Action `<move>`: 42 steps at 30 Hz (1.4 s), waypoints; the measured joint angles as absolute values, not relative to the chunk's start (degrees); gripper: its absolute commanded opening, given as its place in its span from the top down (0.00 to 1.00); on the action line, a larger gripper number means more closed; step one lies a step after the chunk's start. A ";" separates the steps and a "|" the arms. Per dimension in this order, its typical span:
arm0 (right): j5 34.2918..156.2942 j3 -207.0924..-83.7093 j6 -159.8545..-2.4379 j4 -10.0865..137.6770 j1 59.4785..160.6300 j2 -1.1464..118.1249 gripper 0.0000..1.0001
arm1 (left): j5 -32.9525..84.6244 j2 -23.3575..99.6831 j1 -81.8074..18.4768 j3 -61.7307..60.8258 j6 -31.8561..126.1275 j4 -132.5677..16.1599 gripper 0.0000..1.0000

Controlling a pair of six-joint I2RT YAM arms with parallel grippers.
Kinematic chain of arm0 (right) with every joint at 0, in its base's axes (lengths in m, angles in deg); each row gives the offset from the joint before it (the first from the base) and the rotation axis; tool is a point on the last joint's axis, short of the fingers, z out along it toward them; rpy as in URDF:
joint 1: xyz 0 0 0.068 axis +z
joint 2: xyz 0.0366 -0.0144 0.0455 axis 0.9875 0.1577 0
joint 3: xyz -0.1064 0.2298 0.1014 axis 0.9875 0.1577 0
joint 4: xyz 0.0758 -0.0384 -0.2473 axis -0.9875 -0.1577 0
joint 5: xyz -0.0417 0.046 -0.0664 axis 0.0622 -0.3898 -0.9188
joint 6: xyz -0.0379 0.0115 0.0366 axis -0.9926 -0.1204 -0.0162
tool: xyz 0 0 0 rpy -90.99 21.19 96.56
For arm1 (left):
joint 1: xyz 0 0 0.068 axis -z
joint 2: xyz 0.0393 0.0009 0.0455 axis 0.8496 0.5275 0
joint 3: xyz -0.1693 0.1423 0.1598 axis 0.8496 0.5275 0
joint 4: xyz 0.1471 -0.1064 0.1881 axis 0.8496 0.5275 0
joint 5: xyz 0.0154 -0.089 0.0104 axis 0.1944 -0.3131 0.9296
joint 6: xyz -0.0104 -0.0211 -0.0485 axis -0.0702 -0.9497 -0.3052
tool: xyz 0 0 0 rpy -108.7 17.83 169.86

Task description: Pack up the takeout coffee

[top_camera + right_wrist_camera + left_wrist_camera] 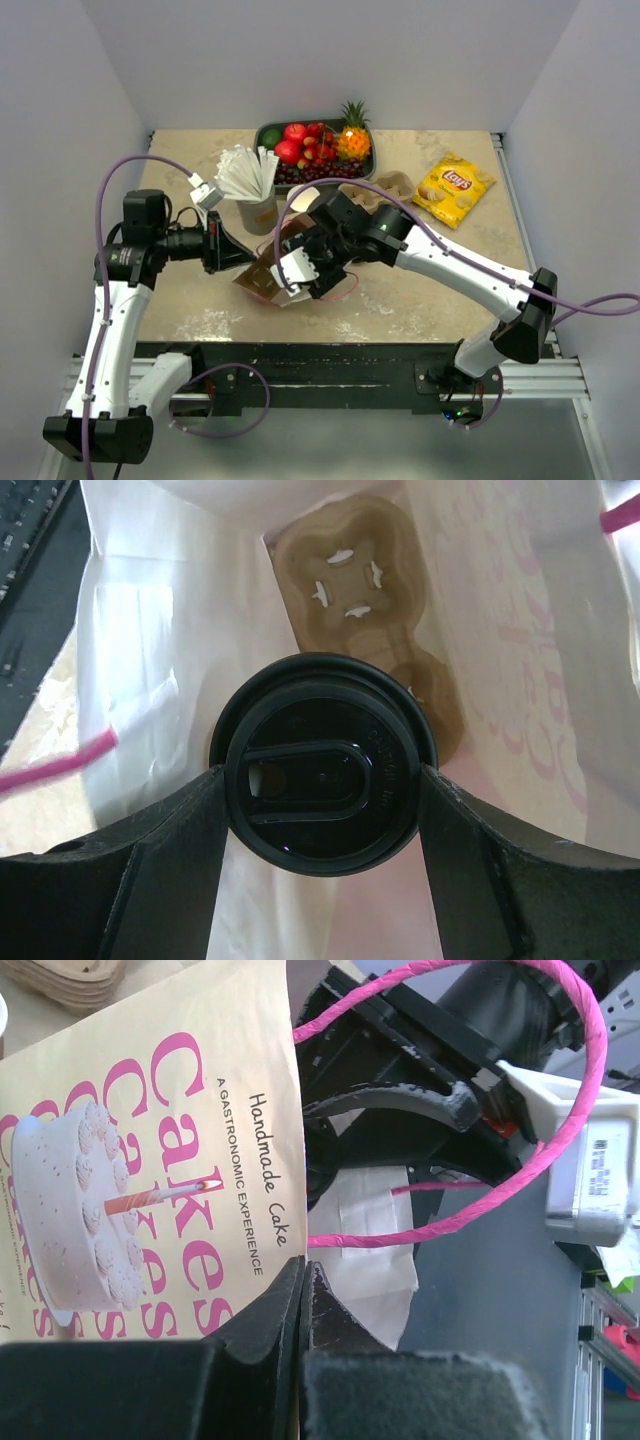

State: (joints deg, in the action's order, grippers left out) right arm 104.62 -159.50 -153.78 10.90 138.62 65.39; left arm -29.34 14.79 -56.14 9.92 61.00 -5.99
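Observation:
The takeout coffee (322,730) shows from above as a round black lid with a sip hole. My right gripper (322,776) is shut on it, one finger against each side of the lid. Cup and gripper are down inside the paper bag (500,680), over a brown cardboard cup carrier (350,570) on the bag's bottom. From above, the right gripper (300,272) reaches into the bag (258,280) and the cup is hidden. My left gripper (303,1272) is shut on the edge of the bag (150,1160), which is printed "Cakes" and has pink handles (560,1130).
A tray of fruit (362,165) stands at the back centre. A paper cup full of white wrapped sticks (255,195) is just behind the bag. Spare cardboard carriers (392,186) and a yellow chips bag (455,188) lie at the back right.

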 measured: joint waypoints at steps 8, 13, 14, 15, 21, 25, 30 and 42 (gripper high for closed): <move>103.57 -154.47 -154.92 18.33 138.62 65.46 0.51 | -30.48 15.14 -56.14 11.69 64.41 -3.17 1.00; 102.48 -153.05 -153.32 24.69 138.62 65.96 0.52 | -30.44 16.36 -56.14 11.71 64.47 -2.67 1.00; 102.00 -152.90 -153.11 25.74 138.62 66.27 0.52 | -30.39 16.69 -56.14 11.71 64.28 -2.82 1.00; 101.65 -152.75 -152.91 26.61 138.62 66.60 0.52 | -30.39 17.02 -56.14 11.71 63.82 -3.20 1.00; 100.58 -151.39 -150.96 28.73 138.55 67.12 0.53 | -30.44 20.71 -56.14 8.95 62.09 -4.33 1.00; 100.60 -151.13 -148.08 28.75 138.44 66.81 0.54 | -30.22 22.37 -56.14 5.52 62.70 -4.09 1.00; 100.49 -146.82 -143.86 31.33 137.90 63.23 0.54 | -29.93 21.32 -56.14 5.04 66.92 -0.92 1.00; 95.64 -146.65 -133.06 36.77 137.85 65.42 0.55 | -28.84 18.11 -55.49 6.44 73.22 2.84 1.00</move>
